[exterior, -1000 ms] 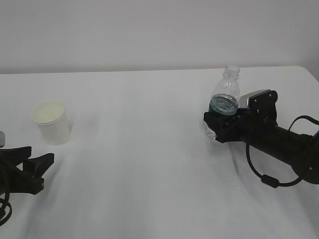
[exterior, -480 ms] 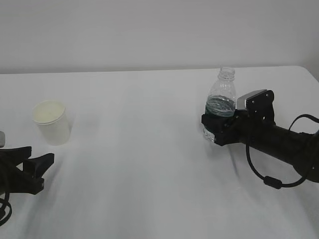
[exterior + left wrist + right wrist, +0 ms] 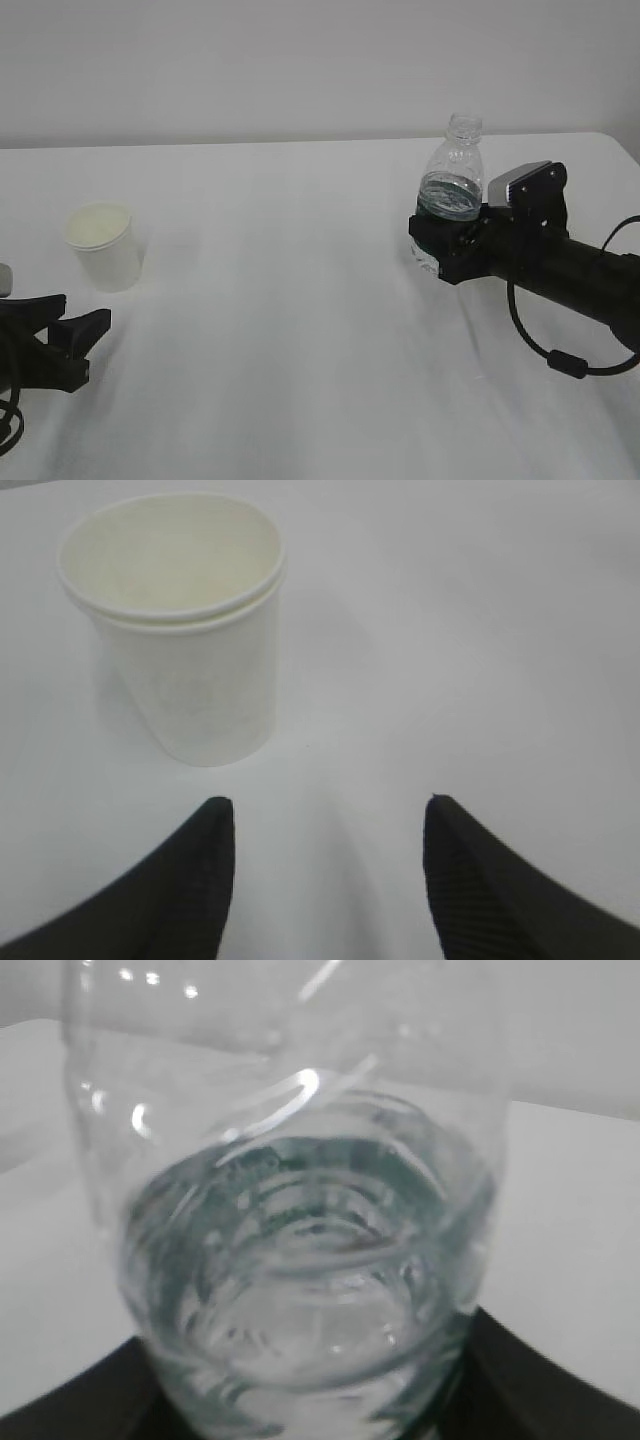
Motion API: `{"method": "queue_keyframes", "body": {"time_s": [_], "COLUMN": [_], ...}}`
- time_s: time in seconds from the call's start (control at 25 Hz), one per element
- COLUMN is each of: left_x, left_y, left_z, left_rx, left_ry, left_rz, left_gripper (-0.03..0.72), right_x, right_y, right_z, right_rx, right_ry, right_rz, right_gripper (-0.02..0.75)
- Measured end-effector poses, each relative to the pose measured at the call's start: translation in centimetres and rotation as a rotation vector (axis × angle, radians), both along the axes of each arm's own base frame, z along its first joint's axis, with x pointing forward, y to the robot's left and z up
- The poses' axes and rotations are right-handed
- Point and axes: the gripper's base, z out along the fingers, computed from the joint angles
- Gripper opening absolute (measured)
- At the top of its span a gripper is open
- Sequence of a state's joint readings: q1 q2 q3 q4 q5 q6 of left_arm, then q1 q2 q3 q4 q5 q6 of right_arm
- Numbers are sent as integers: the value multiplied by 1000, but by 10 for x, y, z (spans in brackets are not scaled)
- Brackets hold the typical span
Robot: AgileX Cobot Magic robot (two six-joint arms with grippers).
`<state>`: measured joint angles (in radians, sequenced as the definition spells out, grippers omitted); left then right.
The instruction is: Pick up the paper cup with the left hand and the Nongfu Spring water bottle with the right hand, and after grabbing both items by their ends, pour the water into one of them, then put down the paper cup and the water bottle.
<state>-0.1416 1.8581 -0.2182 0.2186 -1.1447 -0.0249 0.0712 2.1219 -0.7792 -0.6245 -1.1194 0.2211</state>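
Nongfu Spring water bottle stands upright at the right of the white desk, gripped low on its body by the right tool, whose black jaws clamp it from both sides; the water fills its lower part. Whether its base touches the desk cannot be told. Far left, the paper cup sits upright on the desk. Just near of it, the left tool rests with its jaws spread apart, holding nothing.
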Motion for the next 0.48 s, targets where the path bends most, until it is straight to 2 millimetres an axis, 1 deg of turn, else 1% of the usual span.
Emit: {"method": "queue_keyframes", "body": {"time_s": [0.2, 0.48], "left_x": [0, -1], "left_y": [0, -2], "left_z": [0, 0], "left_rx": [0, 0], "left_ry": [0, 0], "left_rz": [0, -22], "left_gripper": [431, 431], "right_x": [-12, -29], "right_y": [-1, -4], "right_z": [6, 24], "right_rx": [0, 10], "right_ry": [7, -4], "right_rz": [1, -24], "right_gripper": [426, 426]}}
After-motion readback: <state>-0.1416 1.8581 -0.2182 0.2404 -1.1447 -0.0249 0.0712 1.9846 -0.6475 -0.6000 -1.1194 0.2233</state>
